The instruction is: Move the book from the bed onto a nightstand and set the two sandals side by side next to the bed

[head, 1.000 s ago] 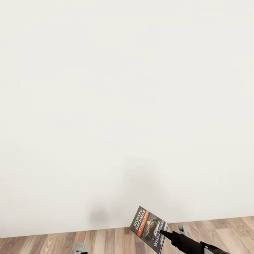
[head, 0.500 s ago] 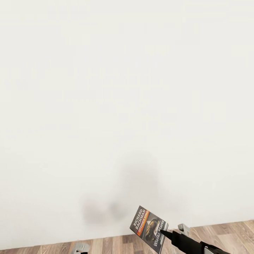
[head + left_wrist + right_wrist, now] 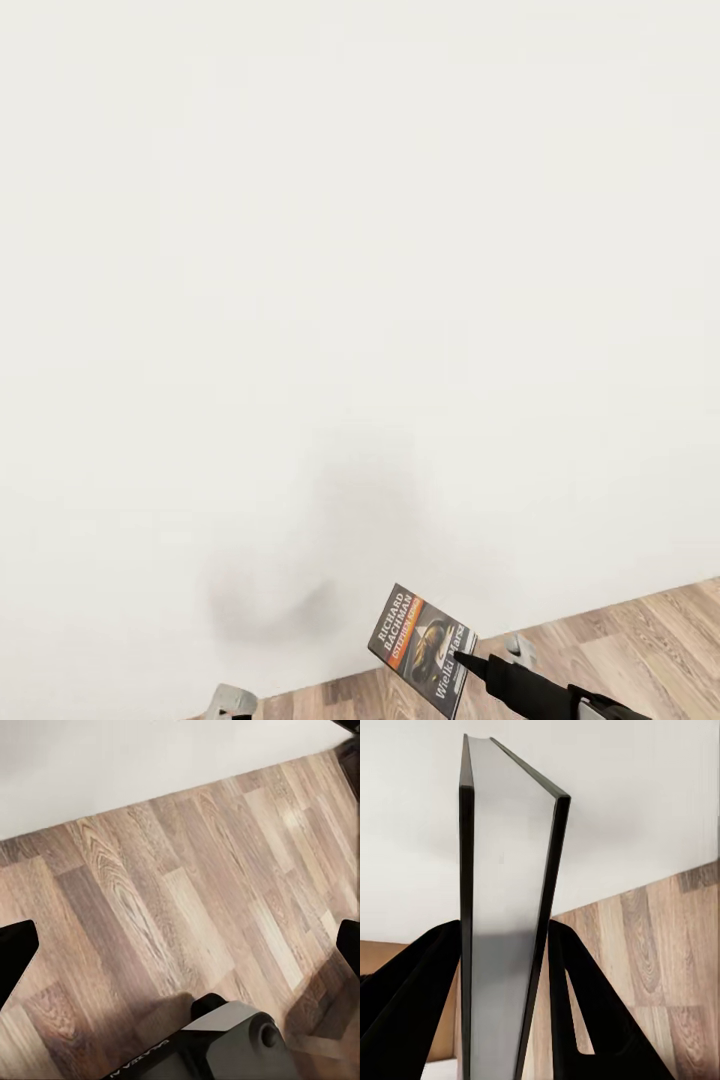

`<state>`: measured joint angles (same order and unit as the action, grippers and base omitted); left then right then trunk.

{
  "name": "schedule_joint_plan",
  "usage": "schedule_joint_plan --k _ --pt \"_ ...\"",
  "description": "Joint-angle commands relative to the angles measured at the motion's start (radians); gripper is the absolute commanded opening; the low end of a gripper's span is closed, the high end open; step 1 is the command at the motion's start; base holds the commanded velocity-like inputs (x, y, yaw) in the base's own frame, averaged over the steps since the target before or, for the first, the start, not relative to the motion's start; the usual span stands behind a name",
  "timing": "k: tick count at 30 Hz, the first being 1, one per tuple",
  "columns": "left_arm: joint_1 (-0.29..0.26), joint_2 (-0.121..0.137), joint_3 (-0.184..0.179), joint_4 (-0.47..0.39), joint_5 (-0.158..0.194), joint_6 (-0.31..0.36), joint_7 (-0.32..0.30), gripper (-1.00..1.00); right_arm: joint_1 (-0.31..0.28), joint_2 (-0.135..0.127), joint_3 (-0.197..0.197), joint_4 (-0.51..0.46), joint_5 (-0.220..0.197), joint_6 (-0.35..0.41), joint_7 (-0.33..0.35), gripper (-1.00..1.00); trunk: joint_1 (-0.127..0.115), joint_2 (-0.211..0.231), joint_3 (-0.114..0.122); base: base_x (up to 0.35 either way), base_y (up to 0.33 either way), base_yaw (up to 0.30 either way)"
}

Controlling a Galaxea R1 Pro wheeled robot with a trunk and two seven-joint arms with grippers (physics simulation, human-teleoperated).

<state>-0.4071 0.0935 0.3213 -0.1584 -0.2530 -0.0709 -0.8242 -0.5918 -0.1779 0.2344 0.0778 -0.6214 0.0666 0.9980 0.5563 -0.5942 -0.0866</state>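
View swung; book [image 3: 424, 650] (RICHARD BACHMAN) in right tool [image 3: 462, 661]

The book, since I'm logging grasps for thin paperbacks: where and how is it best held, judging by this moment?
Grip the book across its thin thickness at one short edge, one of the fingers on each cover, as the right gripper does here. Its flat, slim slab suits a pinch on the broad faces, coming in edge-on from the page side. It seems firmly held, upright and tilted.

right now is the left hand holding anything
No, the left hand is open, with bare wood floor showing between its fingers and nothing between them.
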Motion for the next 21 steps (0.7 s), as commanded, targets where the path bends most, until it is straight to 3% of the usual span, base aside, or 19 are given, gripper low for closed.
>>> schedule_joint_plan --k 1,17,21 --pt "-0.001 -0.002 0.007 0.0 -0.011 -0.007 -0.003 1.0 -0.002 0.0 0.003 0.003 -0.011 0.007 0.005 -1.0 0.001 -0.002 -0.002 0.312 0.0 -0.044" --pt "-0.001 -0.005 0.007 0.0 -0.011 -0.007 -0.003 1.0 -0.002 0.0 0.003 0.003 -0.011 0.007 0.005 -1.0 0.001 -0.002 -0.002 0.325 0.0 -0.014" --pt "-0.001 -0.005 0.007 0.0 -0.011 -0.007 -0.003 1.0 -0.002 0.0 0.003 0.003 -0.011 0.007 0.005 -1.0 0.001 -0.002 -0.003 0.138 0.0 -0.142"
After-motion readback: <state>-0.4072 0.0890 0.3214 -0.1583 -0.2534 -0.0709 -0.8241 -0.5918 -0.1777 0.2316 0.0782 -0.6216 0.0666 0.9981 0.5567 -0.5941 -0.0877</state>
